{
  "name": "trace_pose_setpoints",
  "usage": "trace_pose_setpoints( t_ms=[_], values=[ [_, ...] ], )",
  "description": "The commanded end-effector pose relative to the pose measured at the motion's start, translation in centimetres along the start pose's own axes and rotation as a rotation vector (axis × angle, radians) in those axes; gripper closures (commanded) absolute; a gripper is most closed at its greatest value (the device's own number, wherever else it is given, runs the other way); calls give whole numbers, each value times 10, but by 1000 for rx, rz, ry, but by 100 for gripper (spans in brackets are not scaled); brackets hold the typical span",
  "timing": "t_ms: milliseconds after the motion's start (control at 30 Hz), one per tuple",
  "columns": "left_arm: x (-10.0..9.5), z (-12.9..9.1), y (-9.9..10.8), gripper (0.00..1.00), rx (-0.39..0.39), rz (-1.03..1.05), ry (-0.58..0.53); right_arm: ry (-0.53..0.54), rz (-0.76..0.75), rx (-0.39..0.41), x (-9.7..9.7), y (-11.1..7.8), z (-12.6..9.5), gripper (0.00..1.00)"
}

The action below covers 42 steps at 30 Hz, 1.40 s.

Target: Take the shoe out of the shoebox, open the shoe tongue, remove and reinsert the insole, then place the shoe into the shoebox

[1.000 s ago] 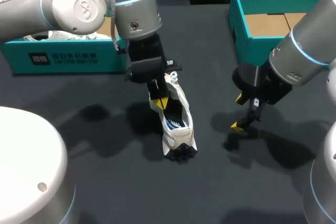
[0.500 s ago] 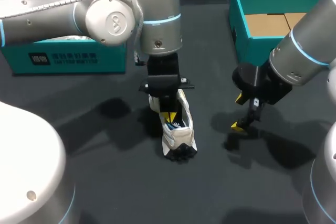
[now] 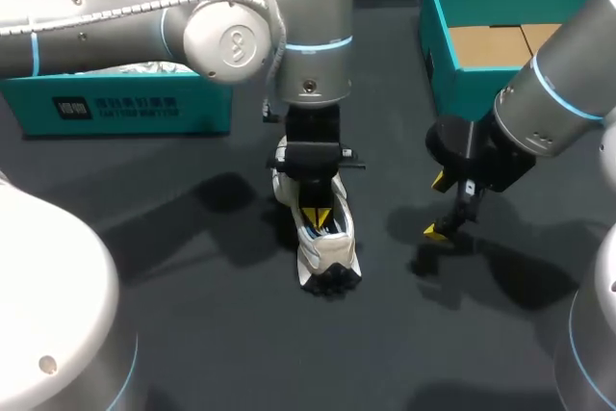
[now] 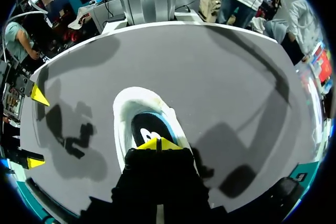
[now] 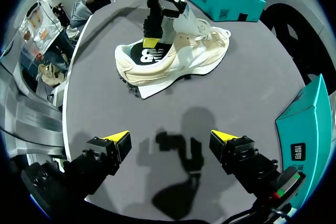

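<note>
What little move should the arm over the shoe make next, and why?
Probably dip the left gripper slightly deeper into the shoe: its closed fingers sit just at the opening, above the insole that lies inside.

Left tool [image 3: 314,217] pinched closed, pointing down; right tool [image 5: 169,138] spread wide.

Dark grey table [image 3: 192,334]: cream shoe [image 3: 332,252] at middle, teal shoebox [image 3: 125,108] far left, second teal shoebox [image 3: 445,64] far right
</note>
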State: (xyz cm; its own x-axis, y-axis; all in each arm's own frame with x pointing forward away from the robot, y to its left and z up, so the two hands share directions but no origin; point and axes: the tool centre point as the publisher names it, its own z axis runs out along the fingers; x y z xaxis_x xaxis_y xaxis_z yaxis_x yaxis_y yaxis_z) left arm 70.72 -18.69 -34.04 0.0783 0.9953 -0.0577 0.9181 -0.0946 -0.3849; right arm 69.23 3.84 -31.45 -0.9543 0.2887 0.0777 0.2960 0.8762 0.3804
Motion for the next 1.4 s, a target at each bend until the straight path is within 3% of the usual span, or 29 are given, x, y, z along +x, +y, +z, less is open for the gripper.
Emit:
trace_pose_setpoints(
  t_ms=[33, 700, 1033, 1400],
  values=[
    [10, -9, -11, 100, -28, 12, 1, -4, 0, 0, 2, -1, 0, 0],
    [4, 33, 5, 100, -9, -31, 85, -4, 0, 0, 2, -1, 0, 0],
    [0, 5, -9, 100, -54, 18, 48, -4, 0, 0, 2, -1, 0, 0],
    [-1, 41, 5, 100, -35, -21, 125, -4, 0, 0, 2, -1, 0, 0]
  ],
)
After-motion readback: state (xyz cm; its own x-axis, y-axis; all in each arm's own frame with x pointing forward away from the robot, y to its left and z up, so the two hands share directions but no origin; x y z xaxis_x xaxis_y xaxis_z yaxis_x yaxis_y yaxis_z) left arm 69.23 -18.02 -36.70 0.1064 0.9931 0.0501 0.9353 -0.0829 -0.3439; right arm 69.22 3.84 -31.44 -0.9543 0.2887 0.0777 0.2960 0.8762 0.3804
